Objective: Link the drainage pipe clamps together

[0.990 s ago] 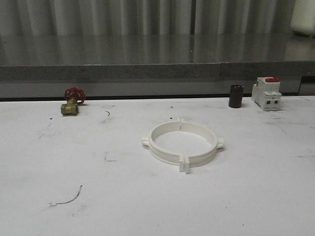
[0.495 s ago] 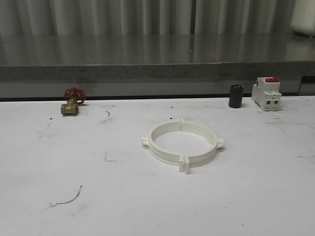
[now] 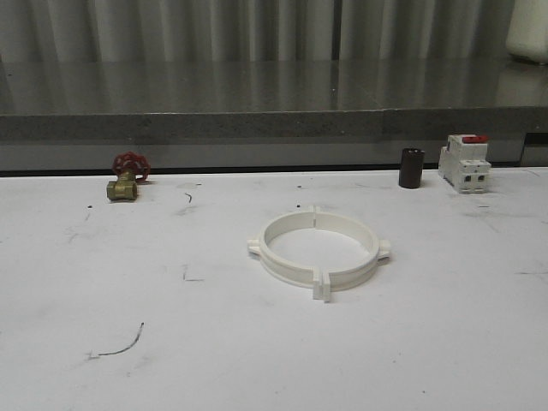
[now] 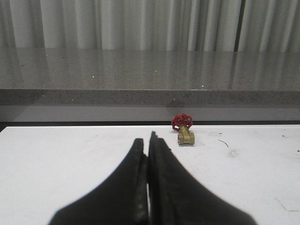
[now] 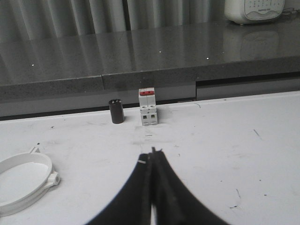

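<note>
Two white drainage pipe clamps [image 3: 317,247], half-rings with small square lugs, lie joined as one flat ring mid-table [image 3: 257,360], seams at its near and far sides. Behind it stand one brass valve [image 3: 126,177] far left, one dark cylinder [image 3: 411,168] and one breaker [image 3: 464,163] far right. The left gripper [image 4: 149,145] and right gripper [image 5: 152,157] are both closed, fingers pressed together, empty.

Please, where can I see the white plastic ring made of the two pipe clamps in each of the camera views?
Front view: the white plastic clamp ring lies flat at the table's centre.
Left wrist view: it is not in this picture.
Right wrist view: part of the ring sits at the lower left edge.
Shared landmark: the white boxy breaker with red top, in front and right wrist views.
</note>
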Motion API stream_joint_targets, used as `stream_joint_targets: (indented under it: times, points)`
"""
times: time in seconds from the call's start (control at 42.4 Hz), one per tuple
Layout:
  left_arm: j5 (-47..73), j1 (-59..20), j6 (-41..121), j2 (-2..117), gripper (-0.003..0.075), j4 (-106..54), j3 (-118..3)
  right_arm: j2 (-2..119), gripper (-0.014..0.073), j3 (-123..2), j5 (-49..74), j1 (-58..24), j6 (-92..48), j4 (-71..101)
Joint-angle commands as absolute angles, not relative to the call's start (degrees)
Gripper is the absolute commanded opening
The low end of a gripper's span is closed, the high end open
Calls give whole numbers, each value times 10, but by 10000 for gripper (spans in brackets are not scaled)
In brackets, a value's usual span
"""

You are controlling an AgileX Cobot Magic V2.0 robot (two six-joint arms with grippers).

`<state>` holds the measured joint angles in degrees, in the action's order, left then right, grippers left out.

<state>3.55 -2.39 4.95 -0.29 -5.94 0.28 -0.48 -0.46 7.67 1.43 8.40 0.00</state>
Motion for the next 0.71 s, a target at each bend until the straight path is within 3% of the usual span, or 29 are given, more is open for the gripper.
stream_joint_targets:
  times: [0.0, 0.684]
  points:
    - [-11, -24, 45, -9, -20, -61, 15, -15, -67, 5, -27, 2, 81, 0]
    - [-11, -24, 45, -9, -20, -61, 15, -16, -67, 13, -38, -11, 81, 0]
